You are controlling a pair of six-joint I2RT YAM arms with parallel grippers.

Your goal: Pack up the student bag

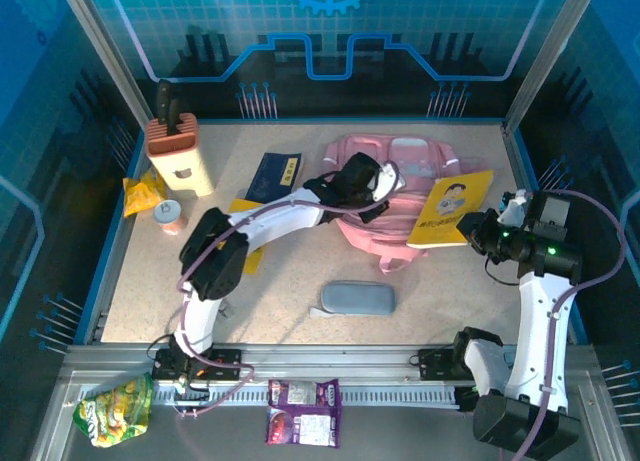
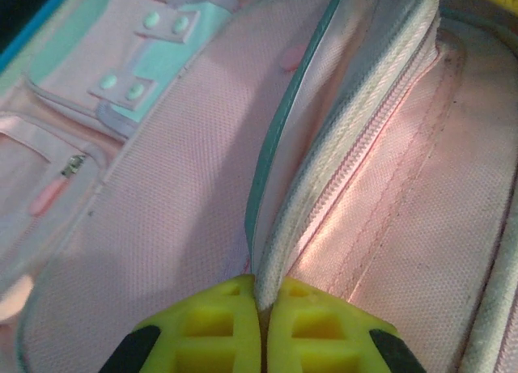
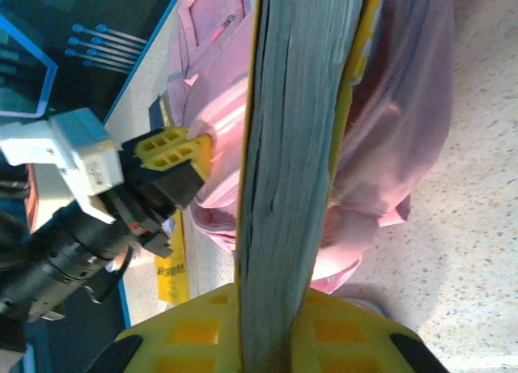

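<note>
1. My left end effector [image 2: 259, 320] is closed. Its yellow fingertips [image 2: 214, 324] are pinched on the pale, zip-edged rim of the large soft pink fabric backpack [image 1: 372, 231]. In the left wrist view that rim runs up and away from between the tips.
2. The backpack lies at the far middle of the speckled counter [image 1: 290, 281], between my two end effectors. The left one is on its left part.
3. A thin yellow softcover book [image 1: 452, 209] overlaps the backpack's right side. From the right wrist I see it edge-on, with grey pages facing me and pink fabric on either side.
4. My right end effector [image 3: 267, 328] is clamped on the book's near edge. The backpack lies just beyond the tips.
</note>
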